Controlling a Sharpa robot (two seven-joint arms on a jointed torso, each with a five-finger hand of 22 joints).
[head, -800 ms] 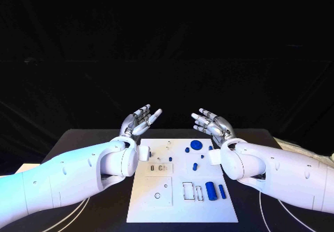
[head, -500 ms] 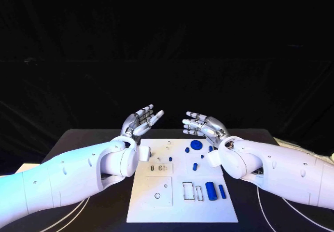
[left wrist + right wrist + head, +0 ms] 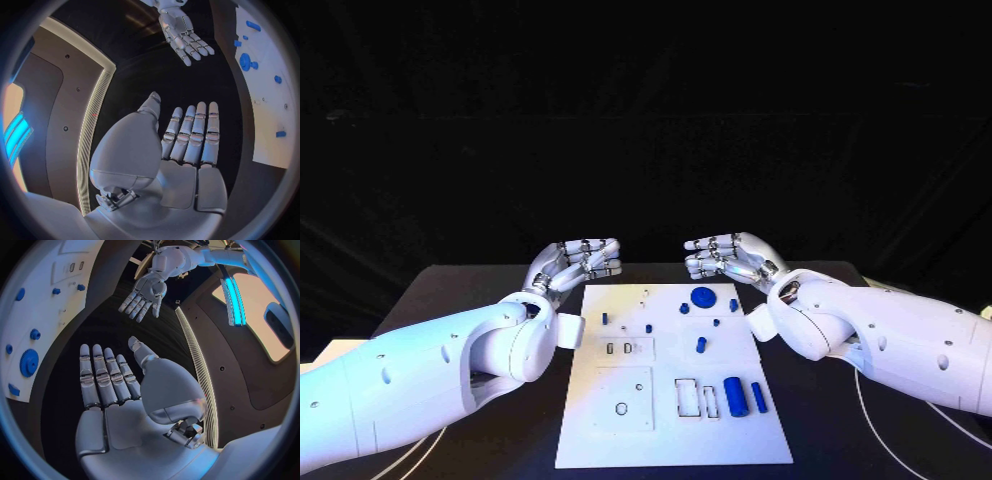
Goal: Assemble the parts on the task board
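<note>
The white task board lies in the middle of the black table. On it are blue parts: a round gear, a small peg, a thick cylinder and a slim bar. My left hand hovers past the board's far left corner, my right hand past its far right. Both hold nothing. In the left wrist view my left hand has straight, spread fingers, with the right hand opposite and the board beside. The right wrist view shows my right hand flat, facing the left hand.
Rectangular slots and an oval hole mark the board's near half. Black table shows on both sides of the board. Thin white cables run over the table near the right arm.
Both hands have turned inward toward each other above the board's far edge. The parts on the board have not moved.
</note>
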